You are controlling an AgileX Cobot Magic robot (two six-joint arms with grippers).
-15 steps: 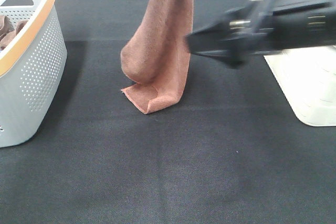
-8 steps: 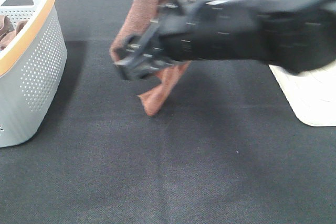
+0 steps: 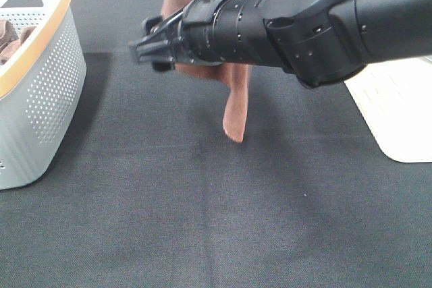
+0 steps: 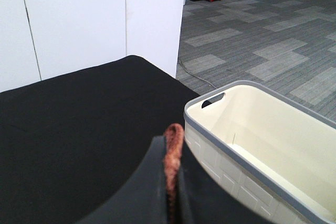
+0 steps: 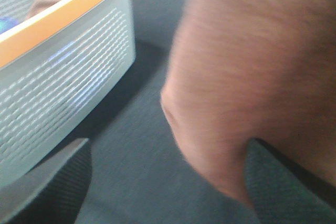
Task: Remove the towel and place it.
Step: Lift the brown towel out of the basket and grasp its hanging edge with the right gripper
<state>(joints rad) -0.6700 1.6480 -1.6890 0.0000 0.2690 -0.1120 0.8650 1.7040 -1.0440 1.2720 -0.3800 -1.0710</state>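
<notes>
Exterior high: arm point(image 3: 290, 25) before towel point(image 3: 235, 109)

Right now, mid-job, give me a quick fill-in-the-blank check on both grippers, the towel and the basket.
1. The left gripper is ____ on the towel.
2. The right gripper stands ____ next to the towel.
3. The perforated grey basket has an ____ rim.
Missing words: shut; open; orange.
</notes>
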